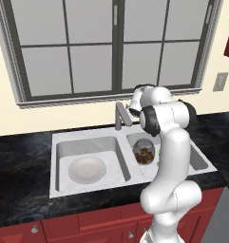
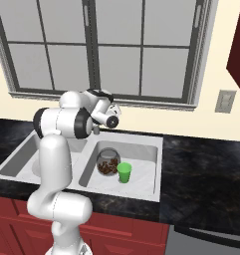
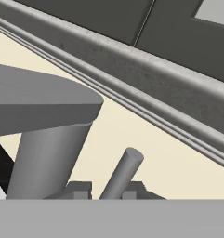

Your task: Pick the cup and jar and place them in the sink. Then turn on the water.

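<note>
The green cup [image 2: 124,172] and the glass jar [image 2: 108,162] of brown pieces stand side by side in the right basin of the sink [image 2: 141,191]. In the left base view the jar [image 1: 144,153] shows beside my arm. My hand [image 1: 136,105] is up at the grey faucet [image 1: 119,116], behind the basins. In the hand view the faucet's thin lever [image 3: 122,174] rises between the fingertips of my gripper [image 3: 106,190], which is open around it. The wide spout [image 3: 39,102] lies to its left. The water is out of view.
A round white dish [image 1: 87,170] lies in the left basin. Black counter [image 1: 21,156] runs on both sides of the sink [image 1: 87,137]. The window sill [image 3: 146,69] and cream wall are close behind the faucet. A wall outlet [image 2: 224,101] sits at the right.
</note>
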